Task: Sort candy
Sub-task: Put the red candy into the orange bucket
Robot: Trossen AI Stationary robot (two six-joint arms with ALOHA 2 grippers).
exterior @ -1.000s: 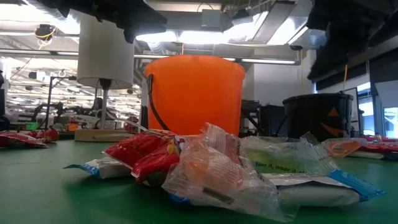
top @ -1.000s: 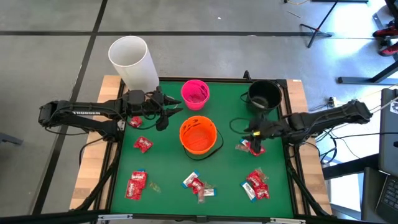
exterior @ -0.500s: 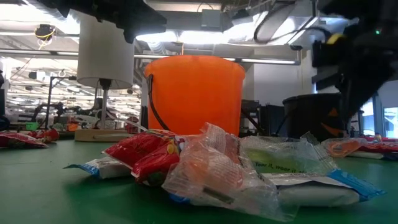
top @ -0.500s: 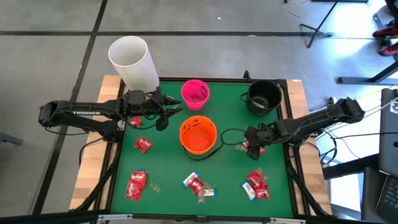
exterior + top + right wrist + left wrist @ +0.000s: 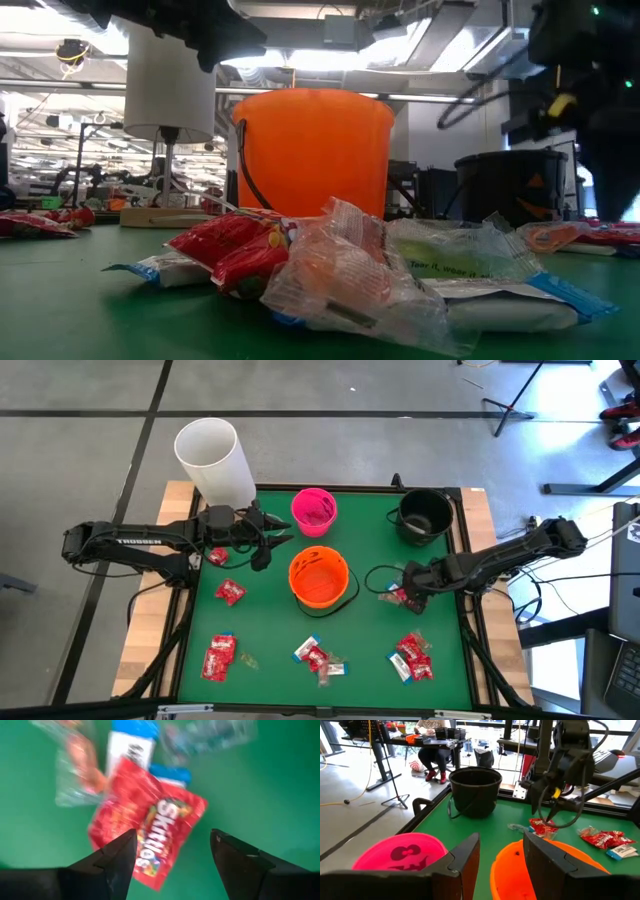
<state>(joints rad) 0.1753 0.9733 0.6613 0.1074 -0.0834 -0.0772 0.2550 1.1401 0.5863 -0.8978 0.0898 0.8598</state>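
Looking down past your right hand (image 5: 172,855), spread open, the red packet (image 5: 150,832) lies directly beneath, its length slanting between the fingers.

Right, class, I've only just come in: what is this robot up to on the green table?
It is sorting candy. The right hand, open, hovers just above a red Skittles packet beside the orange bucket, holding nothing. The left hand waits open and empty to the left of the pink bucket and the orange one. More candy lies along the near edge.
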